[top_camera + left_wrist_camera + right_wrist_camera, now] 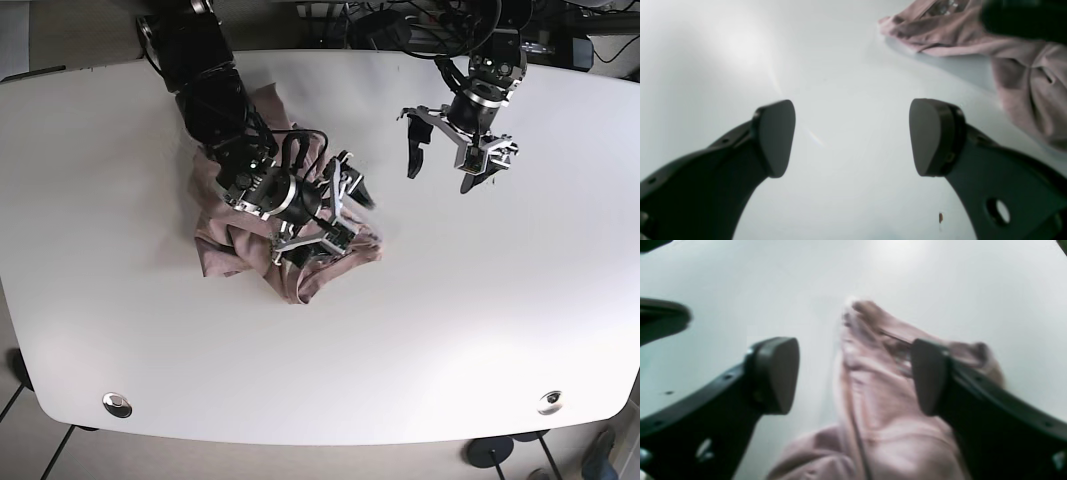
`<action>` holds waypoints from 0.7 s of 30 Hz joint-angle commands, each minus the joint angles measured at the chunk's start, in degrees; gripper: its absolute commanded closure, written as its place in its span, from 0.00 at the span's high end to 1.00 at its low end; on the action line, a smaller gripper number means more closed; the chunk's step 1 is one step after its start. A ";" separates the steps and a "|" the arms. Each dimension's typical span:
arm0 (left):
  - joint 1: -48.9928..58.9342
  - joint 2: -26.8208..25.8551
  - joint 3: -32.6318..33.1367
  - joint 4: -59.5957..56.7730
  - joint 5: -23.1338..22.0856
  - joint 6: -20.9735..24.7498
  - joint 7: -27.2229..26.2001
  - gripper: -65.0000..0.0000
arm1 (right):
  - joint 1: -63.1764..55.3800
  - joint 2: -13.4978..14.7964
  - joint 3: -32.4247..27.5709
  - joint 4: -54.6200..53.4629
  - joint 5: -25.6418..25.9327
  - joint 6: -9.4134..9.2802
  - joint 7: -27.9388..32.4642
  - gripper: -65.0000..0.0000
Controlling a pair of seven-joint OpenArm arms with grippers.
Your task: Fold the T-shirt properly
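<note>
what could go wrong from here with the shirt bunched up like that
1. The T-shirt lies in a crumpled heap, so the open right gripper above it may pinch several layers rather than one edge, leaving the fold uneven.
2. The left gripper hangs open over bare table, apart from the cloth; if only one arm pulls, the shirt may drag instead of spreading.
3. The right wrist view is blurred, so aim may be off.

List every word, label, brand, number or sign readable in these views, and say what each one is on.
None can be read.
Crumpled pink T-shirt: no print or label legible; the right wrist view is blurred.
White table: no lettering.
Black left gripper and right gripper: no markings legible.
</note>
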 commanded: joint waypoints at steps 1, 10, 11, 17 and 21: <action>-0.12 -0.25 -0.11 0.91 -0.63 -0.12 -1.45 0.77 | 2.69 -0.90 -1.59 -2.39 0.95 -0.41 1.47 0.84; 0.05 -0.25 -0.20 0.91 -0.45 -0.12 -1.45 0.77 | 13.16 -6.52 -2.03 -24.45 0.69 -0.50 8.24 0.84; 0.14 -0.25 -0.20 0.91 -0.45 -0.12 -1.45 0.77 | 14.65 -7.14 -2.03 -27.70 0.60 -0.50 10.70 0.84; 0.14 -0.25 -0.29 0.91 -0.54 -0.12 -1.45 0.77 | 18.78 -5.47 -2.03 -36.94 0.51 -0.58 16.06 0.82; -0.12 -0.25 -0.29 0.91 -0.45 -0.12 -1.45 0.77 | 18.25 -3.36 -2.03 -37.02 0.51 -0.58 17.38 0.62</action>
